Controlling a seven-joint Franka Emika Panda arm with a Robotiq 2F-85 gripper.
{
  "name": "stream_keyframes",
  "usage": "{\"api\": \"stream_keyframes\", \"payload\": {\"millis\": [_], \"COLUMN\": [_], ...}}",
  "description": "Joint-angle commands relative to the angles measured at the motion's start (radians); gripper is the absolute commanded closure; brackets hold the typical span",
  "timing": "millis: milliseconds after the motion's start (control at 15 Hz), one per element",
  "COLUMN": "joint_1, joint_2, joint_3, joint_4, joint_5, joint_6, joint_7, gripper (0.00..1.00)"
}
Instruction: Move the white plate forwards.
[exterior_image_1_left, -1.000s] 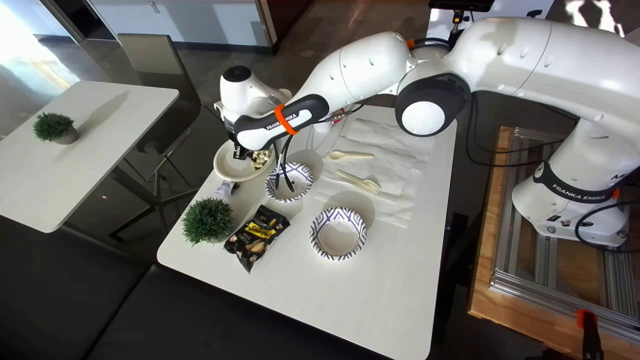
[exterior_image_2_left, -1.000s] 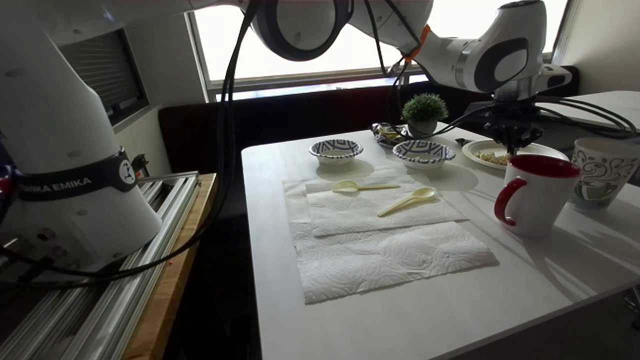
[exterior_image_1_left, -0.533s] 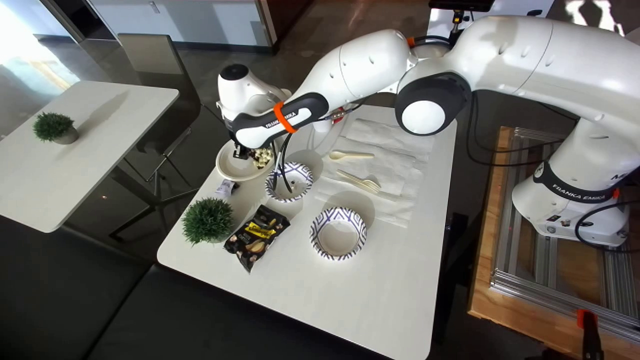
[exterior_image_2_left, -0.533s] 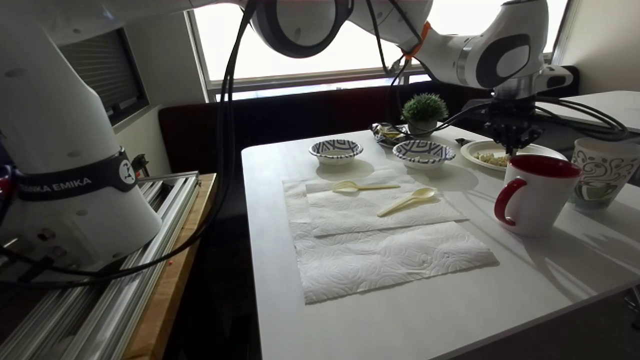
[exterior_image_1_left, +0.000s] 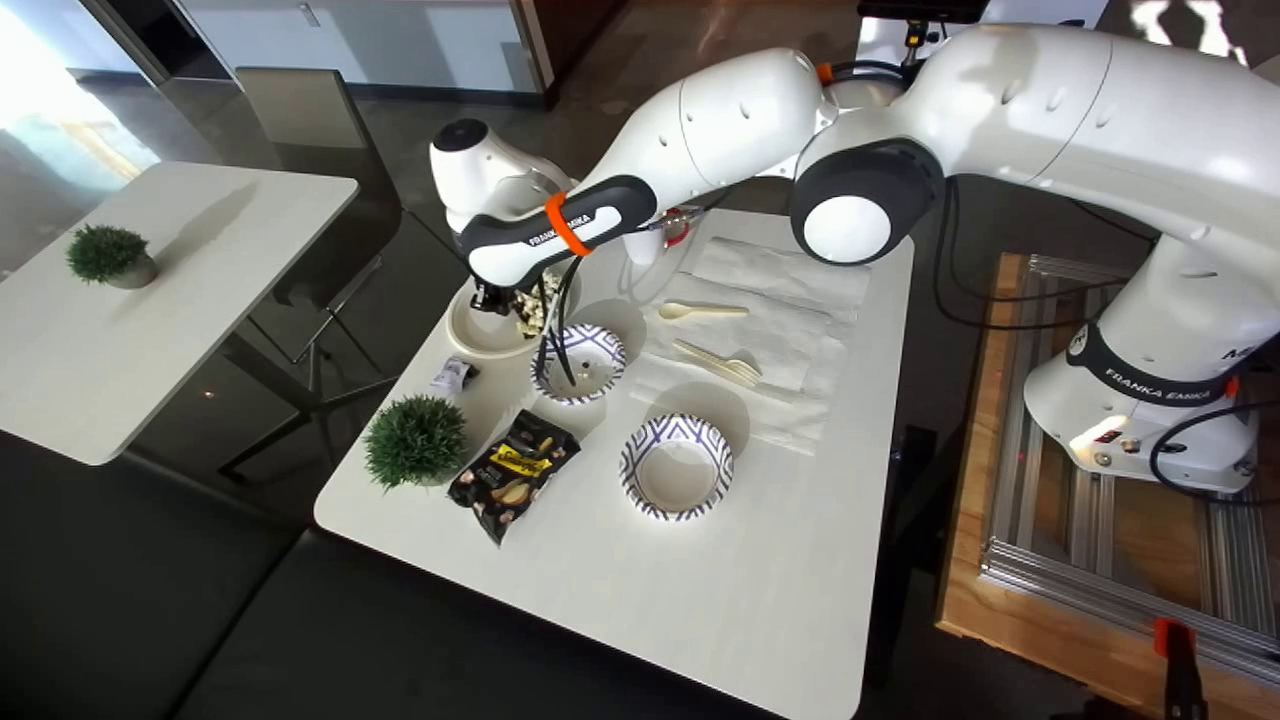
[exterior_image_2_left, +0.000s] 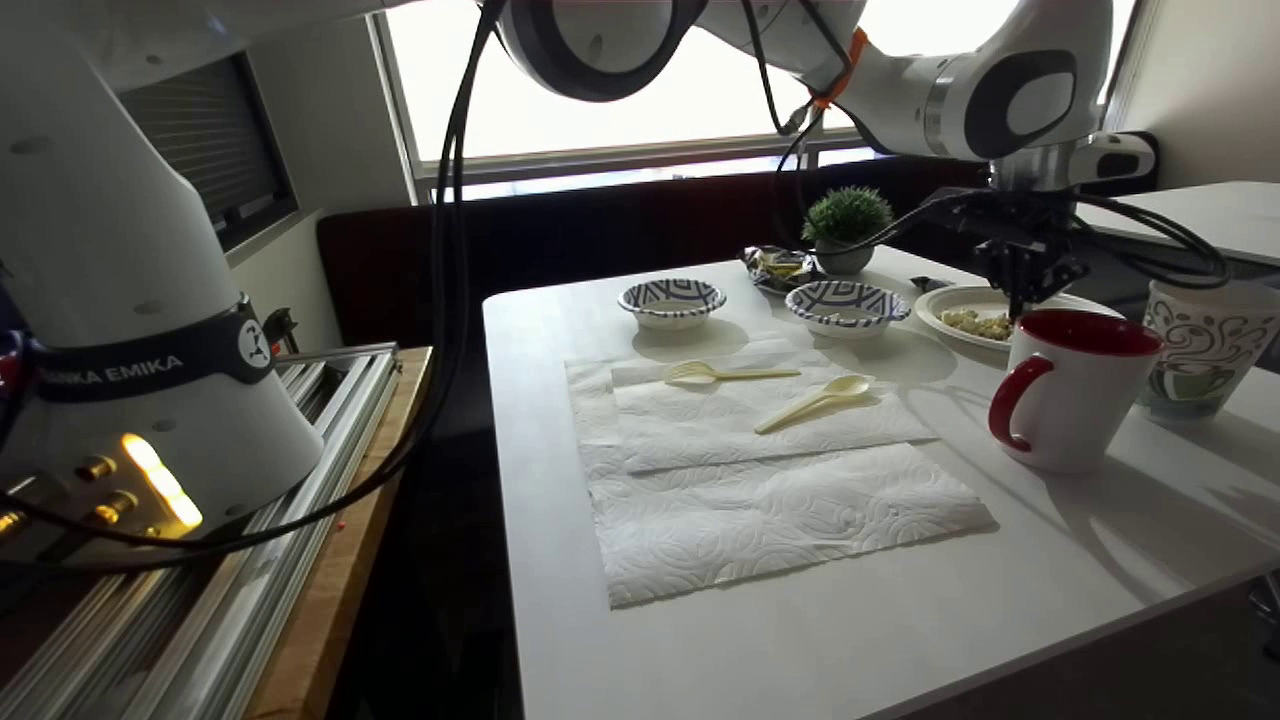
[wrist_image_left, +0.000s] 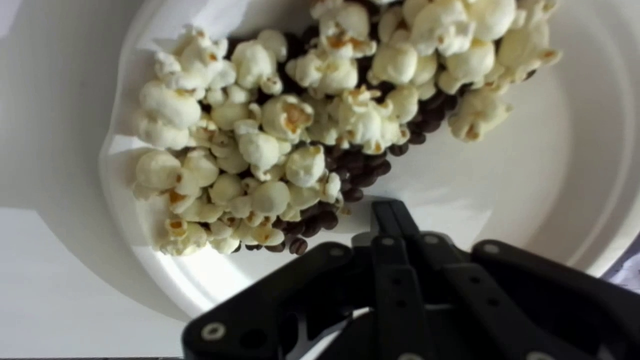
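The white plate is a round shallow white dish at the far end of the table, seen in both exterior views and filling most of the wrist view. It carries popcorn over dark brown beans on one side. My gripper points down inside the plate, its fingertips together and nothing between them. The tips are over the bare plate bottom beside the beans. In an exterior view the gripper is partly hidden behind a mug. Whether the tips press on the plate cannot be told.
A patterned bowl sits close to the plate; another bowl stands farther off. A red-and-white mug and paper cup stand nearby. A snack bag, potted plant, and paper towels with cutlery share the table.
The plate and its popcorn have slid a short way along the table together with my gripper, to the right in an exterior view, toward the robot's base. The gripper stays shut.
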Motion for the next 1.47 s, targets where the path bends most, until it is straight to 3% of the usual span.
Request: {"api": "stream_keyframes", "payload": {"millis": [0, 800, 1400], "joint_1": [0.002, -0.015, -0.038], "joint_2": [-0.008, -0.027, -0.036], "joint_3": [-0.026, -0.047, -0.037], "joint_4": [-0.029, -0.05, -0.071], "joint_5": [-0.001, -0.002, 0.01], "joint_6": [-0.072, -0.253, -0.331], "joint_7": [0.095, 0.253, 0.301], "gripper": [0.96, 0.96, 0.96]}}
